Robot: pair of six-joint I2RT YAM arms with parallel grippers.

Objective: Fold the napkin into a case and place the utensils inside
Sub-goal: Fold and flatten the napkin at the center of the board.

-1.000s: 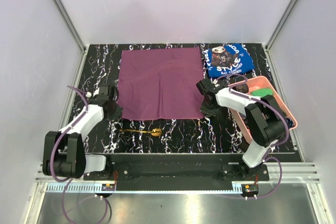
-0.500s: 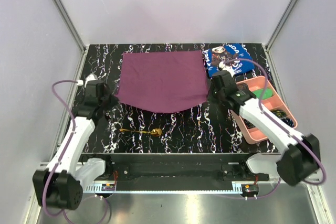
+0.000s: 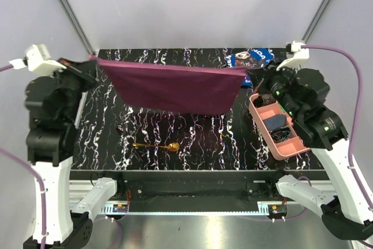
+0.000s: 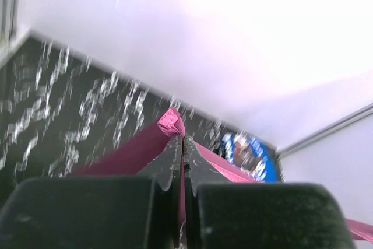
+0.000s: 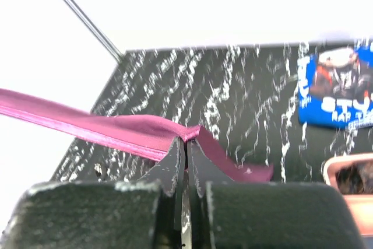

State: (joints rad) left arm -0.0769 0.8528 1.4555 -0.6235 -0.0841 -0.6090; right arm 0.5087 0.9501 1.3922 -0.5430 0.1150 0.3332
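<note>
The plum-purple napkin (image 3: 175, 88) hangs in the air as a taut sheet over the back half of the black marbled table, held by two corners. My left gripper (image 3: 93, 62) is shut on its left corner, and in the left wrist view the cloth (image 4: 134, 150) bunches at the closed gripper (image 4: 182, 141). My right gripper (image 3: 249, 75) is shut on the right corner. The right wrist view shows the napkin's hem (image 5: 116, 129) running off to the left from the gripper (image 5: 186, 141). The gold spoon (image 3: 156, 145) lies on the table near the front, below the cloth.
A blue printed cloth (image 3: 254, 58) lies at the back right, also seen in the wrist views (image 4: 247, 153) (image 5: 338, 94). A pink compartment tray (image 3: 288, 153) with small items sits at the right edge, under my right arm. White walls enclose the table.
Both arms have risen high and spread apart, lifting the napkin's corners off the table. The cloth went from lying flat to hanging stretched in the air. The spoon has not moved.
</note>
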